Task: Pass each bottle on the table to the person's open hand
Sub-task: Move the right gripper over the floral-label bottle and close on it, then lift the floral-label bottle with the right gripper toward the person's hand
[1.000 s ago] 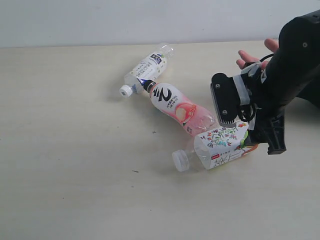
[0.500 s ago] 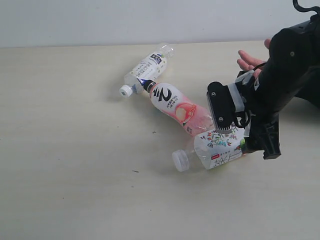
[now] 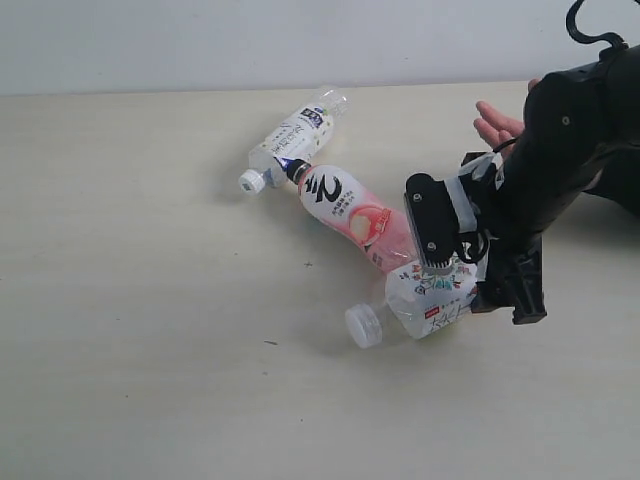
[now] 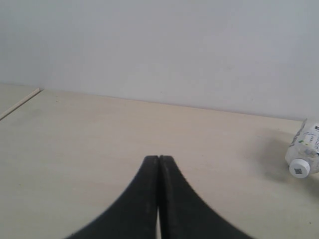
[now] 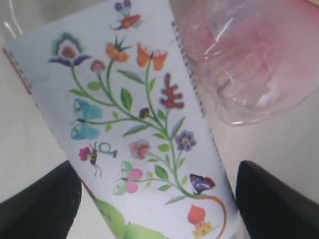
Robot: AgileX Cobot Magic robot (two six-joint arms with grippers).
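Three bottles lie on the table (image 3: 150,300). The slim white-and-navy bottle (image 3: 292,138) is farthest back and also shows in the left wrist view (image 4: 304,149). The pink-peach black-cap bottle (image 3: 355,215) lies in the middle, its base (image 5: 249,59) next to the fruit-drawing white-cap bottle (image 3: 425,300) (image 5: 144,124). My right gripper (image 3: 475,268) (image 5: 158,199) is open and straddles the fruit-drawing bottle, with fingers (image 5: 45,204) close on both sides. The person's open hand (image 3: 497,122) shows behind my right arm. My left gripper (image 4: 158,158) is shut and holds nothing. The lime-label bottle is out of view.
A pale wall (image 3: 250,40) runs along the table's far edge. In the exterior view my right arm (image 3: 570,130) covers most of the hand. A table edge (image 4: 20,102) shows in the left wrist view.
My right gripper has moved left and down over the fruit-drawing bottle, now straddling more of its body. The bottle has shifted slightly. The other bottles and the hand stay put.
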